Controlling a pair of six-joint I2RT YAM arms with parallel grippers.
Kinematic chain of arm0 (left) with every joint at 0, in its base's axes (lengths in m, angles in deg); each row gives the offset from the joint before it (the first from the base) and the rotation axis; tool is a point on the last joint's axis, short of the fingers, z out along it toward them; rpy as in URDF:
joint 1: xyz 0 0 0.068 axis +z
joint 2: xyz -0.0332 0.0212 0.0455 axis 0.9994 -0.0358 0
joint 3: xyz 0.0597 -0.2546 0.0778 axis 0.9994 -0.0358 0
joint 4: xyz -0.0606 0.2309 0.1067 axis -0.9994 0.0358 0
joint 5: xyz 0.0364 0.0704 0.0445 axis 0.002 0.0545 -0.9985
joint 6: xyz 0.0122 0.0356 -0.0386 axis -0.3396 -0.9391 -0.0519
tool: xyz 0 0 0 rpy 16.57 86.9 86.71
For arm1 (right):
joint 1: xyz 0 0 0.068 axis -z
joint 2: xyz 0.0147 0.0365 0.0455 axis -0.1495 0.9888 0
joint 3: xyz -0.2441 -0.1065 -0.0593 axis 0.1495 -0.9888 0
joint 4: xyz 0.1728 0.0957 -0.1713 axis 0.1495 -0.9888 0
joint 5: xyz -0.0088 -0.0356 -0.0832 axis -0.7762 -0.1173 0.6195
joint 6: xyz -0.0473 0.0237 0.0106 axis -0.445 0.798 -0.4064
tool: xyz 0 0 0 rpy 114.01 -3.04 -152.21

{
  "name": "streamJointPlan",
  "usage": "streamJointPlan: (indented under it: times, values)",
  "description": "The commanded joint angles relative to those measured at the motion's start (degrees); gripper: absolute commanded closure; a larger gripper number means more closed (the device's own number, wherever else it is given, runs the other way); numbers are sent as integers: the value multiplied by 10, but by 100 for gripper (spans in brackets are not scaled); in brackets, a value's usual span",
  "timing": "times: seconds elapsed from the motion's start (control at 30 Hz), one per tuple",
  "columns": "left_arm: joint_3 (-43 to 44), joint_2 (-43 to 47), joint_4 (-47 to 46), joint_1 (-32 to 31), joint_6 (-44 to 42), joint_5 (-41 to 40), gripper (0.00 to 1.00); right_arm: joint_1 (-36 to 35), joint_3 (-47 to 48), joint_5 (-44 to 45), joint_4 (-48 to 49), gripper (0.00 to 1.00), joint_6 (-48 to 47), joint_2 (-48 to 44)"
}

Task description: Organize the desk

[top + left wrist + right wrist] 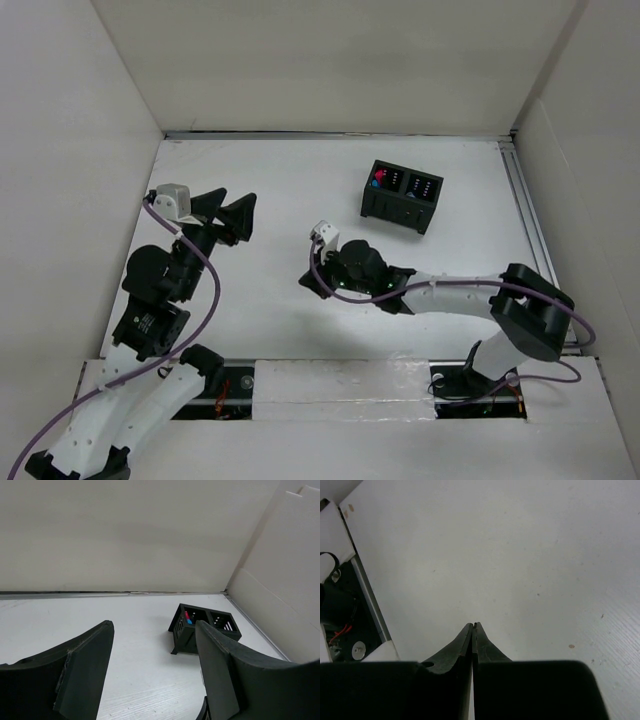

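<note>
The worktop lies flat beneath both arms, white and matte. It looks rigid and fixed, with nothing on it to grasp, so any hold would fall on the black organizer box standing toward its far right, probably light and stiff and best pinched by a wall. The left gripper is spread wide and empty; the right gripper is closed on nothing

Black organizer box upper right on desk; left gripper spread mid-left; right gripper center.
</note>
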Motion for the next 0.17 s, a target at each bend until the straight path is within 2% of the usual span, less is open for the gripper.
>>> streamJointPlan:
  times: [0.0,0.13]
  values:
    - [-3,2,-27,-1,-5,15,39,-4,29,10,17,93,-16,-11]
    - [-5,7,-33,-1,-7,25,38,-4,38,41,0,90,-25,-21]
